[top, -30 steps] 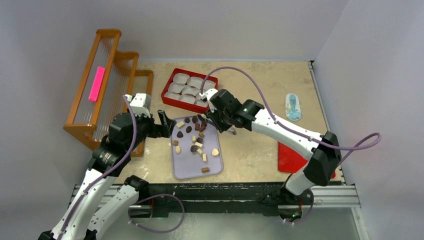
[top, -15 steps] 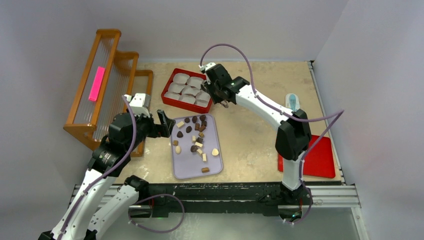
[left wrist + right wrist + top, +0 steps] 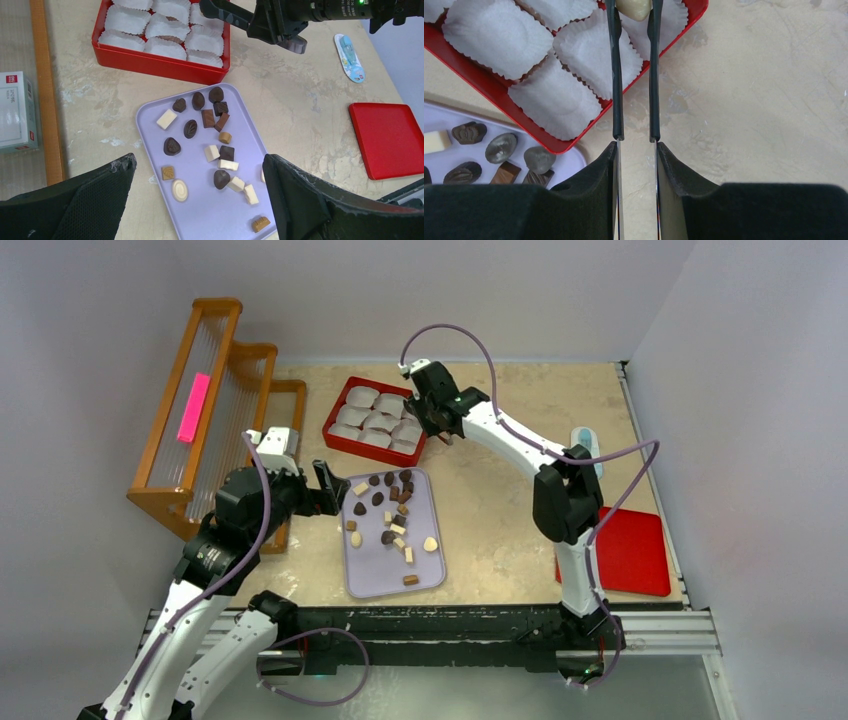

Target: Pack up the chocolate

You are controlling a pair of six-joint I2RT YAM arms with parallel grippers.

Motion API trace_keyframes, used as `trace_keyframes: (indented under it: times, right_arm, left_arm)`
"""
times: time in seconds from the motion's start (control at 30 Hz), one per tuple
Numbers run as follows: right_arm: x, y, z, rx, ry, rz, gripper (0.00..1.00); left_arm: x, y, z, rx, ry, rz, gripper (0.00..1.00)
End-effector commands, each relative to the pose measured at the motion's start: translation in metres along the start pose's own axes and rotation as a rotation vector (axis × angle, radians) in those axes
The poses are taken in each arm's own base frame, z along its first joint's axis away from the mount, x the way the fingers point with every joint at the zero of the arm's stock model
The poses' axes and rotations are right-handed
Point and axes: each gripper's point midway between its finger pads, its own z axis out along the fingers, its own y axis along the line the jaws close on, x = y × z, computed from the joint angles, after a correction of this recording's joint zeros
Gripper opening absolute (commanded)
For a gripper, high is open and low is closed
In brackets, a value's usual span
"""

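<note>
Several pieces of chocolate (image 3: 390,510), dark, light brown and cream, lie on a lavender tray (image 3: 385,575). My left gripper (image 3: 328,485) hovers open at the tray's left edge; in the left wrist view the left gripper (image 3: 197,165) has the pieces (image 3: 215,150) below and nothing between its fingers. My right gripper (image 3: 440,428) is shut on black tongs (image 3: 615,75). The tongs pinch a cream chocolate (image 3: 634,7) over a white paper cup at the right edge of the red box (image 3: 333,435). In the right wrist view the right gripper (image 3: 636,150) clamps the tong arms.
A red lid (image 3: 628,552) lies at the right front. A blue-and-white packet (image 3: 587,453) lies behind it. An orange wooden rack (image 3: 215,410) with a pink strip (image 3: 194,407) stands at the left, and a white carton (image 3: 17,110) sits by it.
My right arm has swung from over the tray's far end back to the red box's right edge, carrying the tongs. The left arm has stayed put.
</note>
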Motion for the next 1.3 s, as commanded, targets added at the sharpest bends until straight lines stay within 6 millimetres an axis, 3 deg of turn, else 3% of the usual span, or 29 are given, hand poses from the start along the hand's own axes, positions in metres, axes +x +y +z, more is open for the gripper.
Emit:
trace_keyframes:
  times: [0.0, 0.23, 0.63, 0.93, 1.1, 1.27]
  right_arm:
    - [-0.034, -0.013, -0.004, 0.032, -0.096, 0.016, 0.30]
    - [-0.031, -0.018, 0.006, 0.059, -0.081, 0.002, 0.36]
    - [-0.039, -0.023, -0.003, 0.074, -0.092, -0.019, 0.44]
    - [-0.044, -0.024, -0.037, 0.044, -0.121, -0.007, 0.41]
    - [-0.032, -0.019, -0.058, -0.003, -0.129, 0.008, 0.41]
    - [-0.007, -0.012, -0.079, -0.053, -0.097, 0.025, 0.39]
  left_arm:
    - [-0.007, -0.003, -0.002, 0.010, -0.024, 0.000, 0.97]
    - [-0.006, -0.003, -0.001, 0.011, -0.020, -0.001, 0.97]
    - [-0.007, -0.005, -0.003, 0.020, -0.024, -0.001, 0.97]
    - [-0.007, -0.005, -0.004, 0.021, -0.027, -0.001, 0.97]
    - [-0.007, -0.005, -0.004, 0.020, -0.027, -0.001, 0.98]
    - [-0.007, -0.002, -0.002, 0.007, -0.025, -0.007, 1.00]
